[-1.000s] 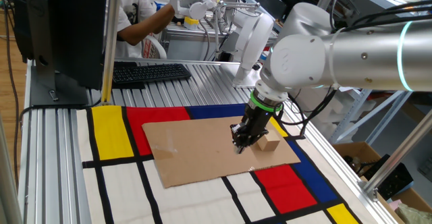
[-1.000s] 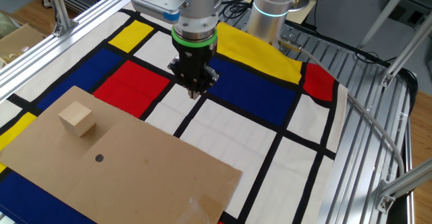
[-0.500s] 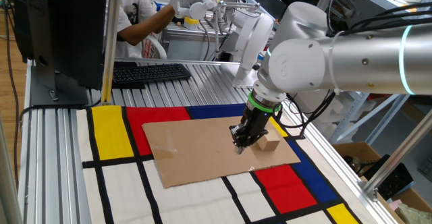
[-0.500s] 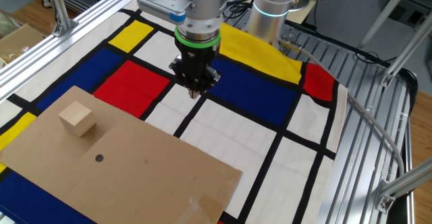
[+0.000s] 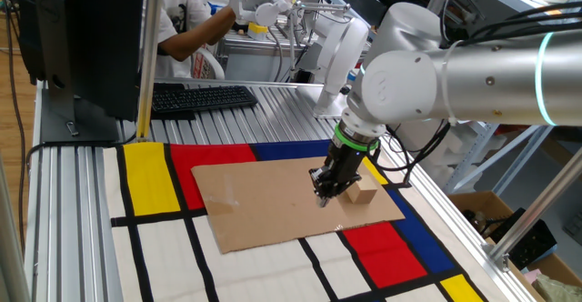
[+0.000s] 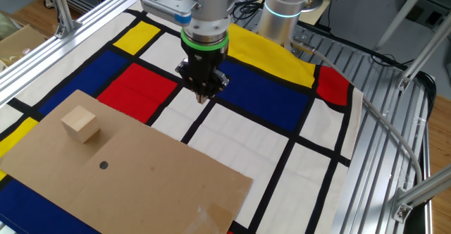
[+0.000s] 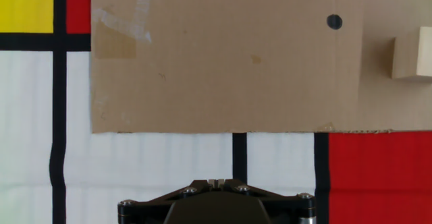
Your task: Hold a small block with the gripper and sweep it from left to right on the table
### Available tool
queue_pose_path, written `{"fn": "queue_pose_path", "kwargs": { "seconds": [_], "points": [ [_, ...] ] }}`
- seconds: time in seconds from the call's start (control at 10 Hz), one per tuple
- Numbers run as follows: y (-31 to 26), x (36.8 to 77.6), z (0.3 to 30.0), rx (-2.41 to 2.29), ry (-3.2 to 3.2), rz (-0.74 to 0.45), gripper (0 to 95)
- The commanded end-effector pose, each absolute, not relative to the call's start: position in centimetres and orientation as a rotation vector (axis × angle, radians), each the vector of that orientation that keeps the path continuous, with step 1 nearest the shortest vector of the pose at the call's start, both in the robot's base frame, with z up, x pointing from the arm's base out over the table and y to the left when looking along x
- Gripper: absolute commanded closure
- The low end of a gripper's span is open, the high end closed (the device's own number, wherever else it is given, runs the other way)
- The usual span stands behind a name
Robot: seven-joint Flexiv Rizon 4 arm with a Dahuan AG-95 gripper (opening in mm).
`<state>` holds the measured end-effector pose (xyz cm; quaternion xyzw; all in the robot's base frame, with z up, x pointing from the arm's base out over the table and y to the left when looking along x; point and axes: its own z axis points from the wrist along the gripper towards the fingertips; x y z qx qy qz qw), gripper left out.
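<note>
The small tan wooden block (image 6: 78, 123) lies on a brown cardboard sheet (image 6: 134, 181). It also shows in one fixed view (image 5: 364, 194) and at the right edge of the hand view (image 7: 412, 57). My gripper (image 6: 203, 96), black with a green ring above it, hangs over the mat beyond the cardboard's edge, well apart from the block. Its jaws are shut together and hold nothing, which the hand view (image 7: 216, 181) also shows. In one fixed view the gripper (image 5: 320, 198) appears just left of the block.
The cardboard sheet (image 7: 229, 55) has a small dark hole (image 7: 334, 21). The coloured mat (image 6: 261, 149) lies on the ribbed aluminium table (image 5: 64, 202). A keyboard (image 5: 200, 96), a monitor (image 5: 82, 38) and a person (image 5: 182, 20) are at the back.
The arm wavered very slightly above the mat. The gripper stays shut and empty, and the block has not moved.
</note>
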<state>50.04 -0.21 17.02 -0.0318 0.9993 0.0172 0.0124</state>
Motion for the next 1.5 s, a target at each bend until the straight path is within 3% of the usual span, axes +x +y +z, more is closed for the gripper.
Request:
{"fn": "queue_pose_path", "kwargs": {
  "seconds": [0.1,0.5,1.5],
  "points": [
    [-0.4,50.5,16.8,-0.101,3.116,0.053,95.0],
    [-1.6,53.4,16.3,-0.095,3.116,0.050,95.0],
    [-9.6,65.0,14.0,-0.160,3.135,-0.026,95.0]
  ]
}}
